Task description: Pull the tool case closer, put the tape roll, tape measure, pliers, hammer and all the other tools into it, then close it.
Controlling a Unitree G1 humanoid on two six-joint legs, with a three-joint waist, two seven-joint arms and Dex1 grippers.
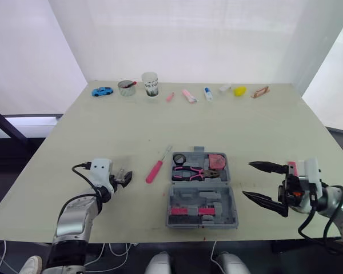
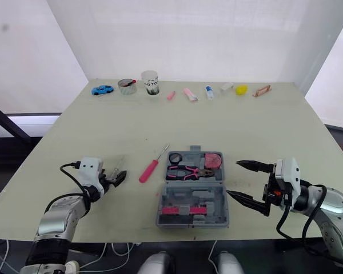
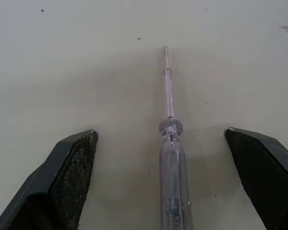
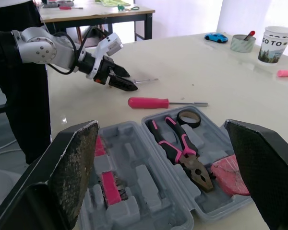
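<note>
White walls (image 1: 188, 40) are enclosing a pale tabletop (image 1: 228, 123) carrying the open case (image 1: 201, 194). Left gripper (image 1: 126, 177), released, is straddling a clear screwdriver (image 3: 170, 143); right gripper (image 1: 247, 179) is gaping.

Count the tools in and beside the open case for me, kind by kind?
Screwdrivers: 2, the pink-handled screwdriver and the clear-handled screwdriver, both outside the tool case.
Pliers: 1, in the case.
Tape roll: 1, in the case.
Tape measure: 1, in the case.
Total: 5.
</note>
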